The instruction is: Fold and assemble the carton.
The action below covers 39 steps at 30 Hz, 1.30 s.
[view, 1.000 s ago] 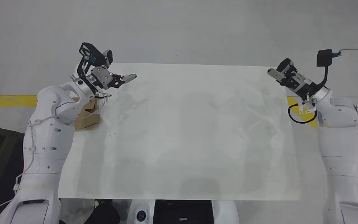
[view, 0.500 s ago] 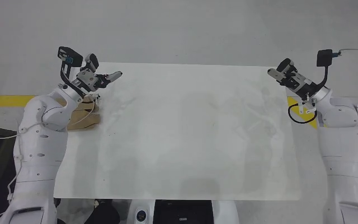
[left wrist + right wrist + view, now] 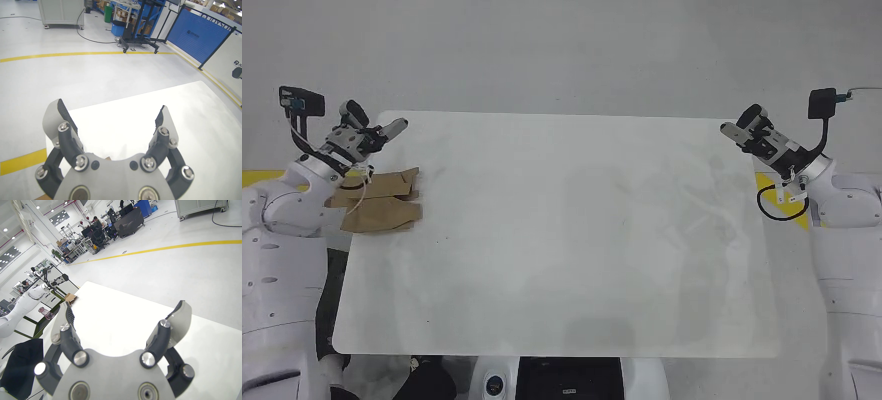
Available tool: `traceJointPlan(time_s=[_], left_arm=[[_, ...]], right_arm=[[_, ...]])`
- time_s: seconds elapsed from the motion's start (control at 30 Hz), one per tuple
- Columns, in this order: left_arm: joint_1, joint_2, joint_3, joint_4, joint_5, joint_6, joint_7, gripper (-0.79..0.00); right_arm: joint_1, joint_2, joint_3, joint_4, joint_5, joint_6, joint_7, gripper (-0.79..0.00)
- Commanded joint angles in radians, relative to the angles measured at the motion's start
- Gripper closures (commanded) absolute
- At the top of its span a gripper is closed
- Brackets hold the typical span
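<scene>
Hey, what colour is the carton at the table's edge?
The carton is plain brown, clearest in the top view.

My white table stands on a pale floor. Beyond its far edge I see a yellow floor line, a black wheeled stand and a blue pegboard panel. A pink water bottle stands just off the table's left end.

Table: one white table.
Cardboard: two flat brown pieces, far piece and near piece, overlapping. Cannot tell whether they are one carton or two.
Grippers: two — left gripper, right gripper.
Fingers: two on each gripper — four altogether.
</scene>
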Motion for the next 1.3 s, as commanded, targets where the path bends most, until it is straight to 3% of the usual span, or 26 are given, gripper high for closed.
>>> traceJointPlan(time_s=[0.0,0.5,0.9,1.27], left_arm=[[-0.004,0.007,-0.021,0.023,-0.003,-0.009,-0.005,-0.785],[-0.004,0.053,-0.136,0.184,0.014,-0.022,-0.018,-0.785],[0.010,0.077,-0.183,0.287,0.053,0.052,0.037,-0.785],[0.027,0.108,-0.225,0.374,0.105,0.039,0.068,-0.785]], right_arm=[[0.000,0.000,0.000,0.000,0.000,0.000,0.000,-0.785],[0.000,0.000,0.000,0.000,0.000,0.000,0.000,-0.785],[0.000,0.000,0.000,0.000,0.000,0.000,0.000,-0.785],[0.000,0.000,0.000,0.000,0.000,0.000,0.000,-0.785]])
